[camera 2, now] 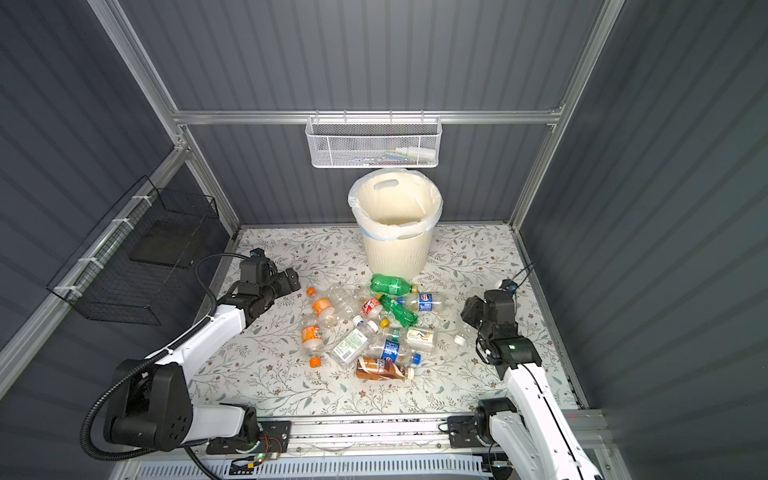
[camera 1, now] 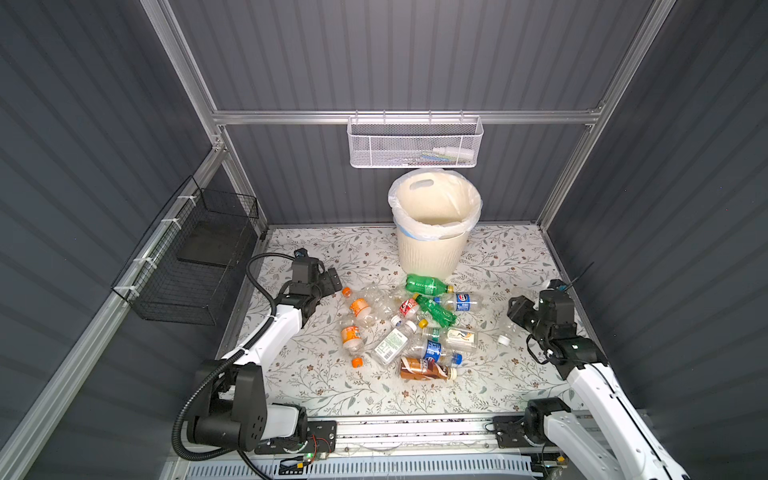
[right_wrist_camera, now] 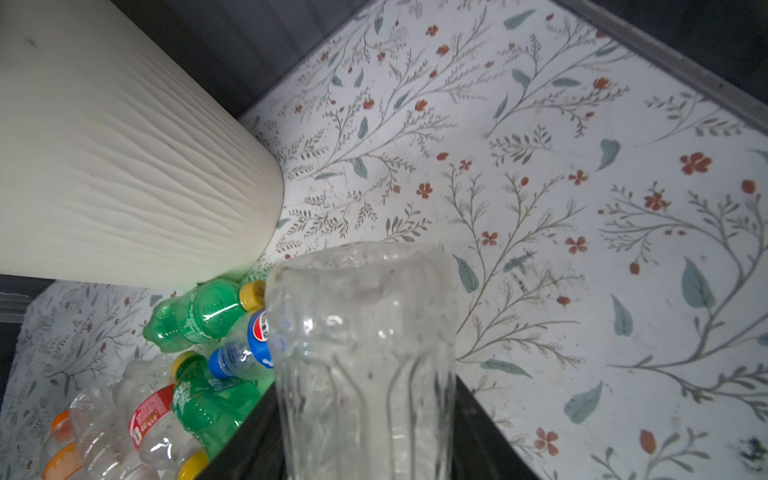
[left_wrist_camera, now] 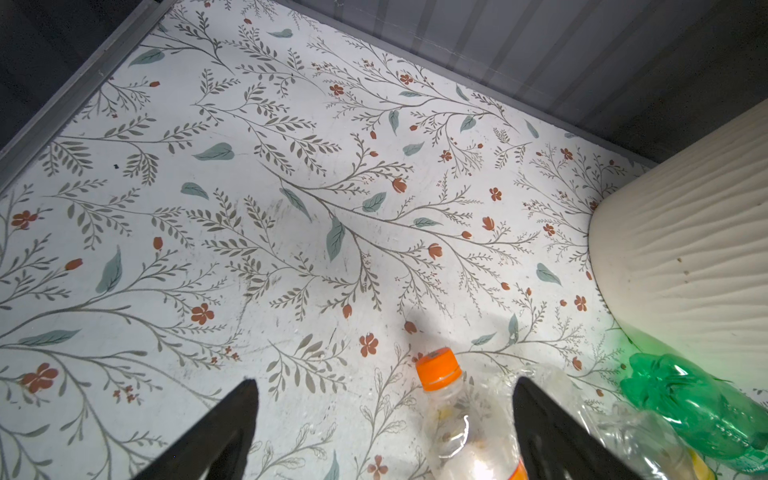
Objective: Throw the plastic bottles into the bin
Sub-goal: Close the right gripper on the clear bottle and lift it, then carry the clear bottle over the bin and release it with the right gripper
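The right gripper [right_wrist_camera: 365,428] is clenched on a clear bottle [right_wrist_camera: 365,328]. Its black fingers [right_wrist_camera: 249,440] press either flank of the thin, crinkled, label-free body. In both top views it sits at 3 o'clock of the heap, with the bottle's white cap [camera 1: 504,339] showing below it. The left gripper [camera 1: 328,275], at 10 o'clock of the heap, is spread wide and grasps nothing. An orange-capped bottle [left_wrist_camera: 457,424] lies on the mat [camera 1: 316,374] just beside its fingertips; whether they touch I cannot tell. The mat is flat, matt and white, printed with grey sprigs and rust flowers. The other bottles [camera 1: 432,351] lie on their sides in a loose central heap: glossy, dented plastic cylinders with bright labels. A brown bottle [camera 1: 424,368] lies at its 6 o'clock and a green bottle [camera 1: 426,284] at 12. Just beyond the green one stands the bin [camera 1: 432,253], upright at 12 o'clock of the mat. It is round, tapered cream plastic with wavy ribs, and a thin white bag [camera 1: 399,220] is folded over its rim. Above it hangs a white mesh basket [camera 1: 415,145].
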You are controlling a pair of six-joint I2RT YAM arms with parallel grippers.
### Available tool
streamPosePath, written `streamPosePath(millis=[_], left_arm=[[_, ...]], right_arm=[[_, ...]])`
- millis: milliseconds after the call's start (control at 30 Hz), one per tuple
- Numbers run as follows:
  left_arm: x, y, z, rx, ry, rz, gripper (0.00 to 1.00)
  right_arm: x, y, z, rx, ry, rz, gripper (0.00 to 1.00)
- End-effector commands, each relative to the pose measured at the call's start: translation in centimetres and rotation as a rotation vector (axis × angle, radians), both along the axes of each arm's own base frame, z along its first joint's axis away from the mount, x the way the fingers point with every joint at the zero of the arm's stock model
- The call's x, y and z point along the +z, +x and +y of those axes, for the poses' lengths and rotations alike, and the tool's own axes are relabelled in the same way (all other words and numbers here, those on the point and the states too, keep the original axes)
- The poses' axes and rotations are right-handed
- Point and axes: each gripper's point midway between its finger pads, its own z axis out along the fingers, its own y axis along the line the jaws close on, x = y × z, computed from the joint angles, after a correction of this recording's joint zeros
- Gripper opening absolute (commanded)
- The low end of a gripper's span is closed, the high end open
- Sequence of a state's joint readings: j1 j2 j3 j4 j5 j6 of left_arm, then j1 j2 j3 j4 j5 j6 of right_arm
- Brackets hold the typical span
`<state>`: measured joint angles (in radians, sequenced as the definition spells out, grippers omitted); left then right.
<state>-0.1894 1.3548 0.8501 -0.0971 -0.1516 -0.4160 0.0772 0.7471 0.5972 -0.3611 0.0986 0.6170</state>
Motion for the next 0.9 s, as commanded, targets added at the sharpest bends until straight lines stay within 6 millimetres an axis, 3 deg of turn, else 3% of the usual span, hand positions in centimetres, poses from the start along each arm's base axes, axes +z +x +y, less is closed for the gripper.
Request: streamPosePath(millis=[0, 300, 400, 500, 600, 667, 700, 767, 833, 867], left_arm=[[2.0, 0.3, -0.5, -0.021, -0.012, -0.041, 0.96], [3.7, -0.6, -1.1, -0.055, -0.013, -0.089, 0.96], [4.3, -1.2, -1.3, -0.067, -0.015, -0.106, 0.96], [4.4, -1.9, -1.6, -0.079, -0.017, -0.107, 0.96], [3.8, -3.0, -2.1, -0.094, -0.015, -0.088, 0.96], [3.3, -3.7, -2.3, -0.097, -0.018, -0.068, 0.96], [2.9, -4.2, -2.5, -0.101, -0.018, -0.054, 0.96], [2.3, -5.0, -2.7, -0.107, -0.022, -0.027, 0.97], [1.6, -6.0, -2.8, -0.114, -0.022, 0.004, 0.99], [1.3, -6.5, -2.8, -0.117, -0.024, 0.015, 1.0]], right_arm=[[6.1, 0.6, -0.4, 0.008, -0.032, -0.202, 0.49], [21.8, -1.5, -1.5, -0.014, -0.167, -0.725, 0.48], [27.0, -0.4, -0.5, 0.03, -0.155, -0.865, 0.48], [32.1, 3.4, 1.8, 0.138, -0.085, -0.927, 0.47], [35.2, 10.8, 6.2, 0.333, 0.025, -0.877, 0.45], [35.3, 15.6, 10.7, 0.488, 0.039, -0.777, 0.47], [34.5, 17.6, 12.9, 0.552, 0.018, -0.698, 0.53], [33.5, 20.3, 15.2, 0.629, 0.004, -0.574, 0.72], [33.0, 21.4, 15.0, 0.611, 0.004, -0.543, 0.92], [32.9, 21.9, 13.9, 0.553, -0.015, -0.546, 0.95]])
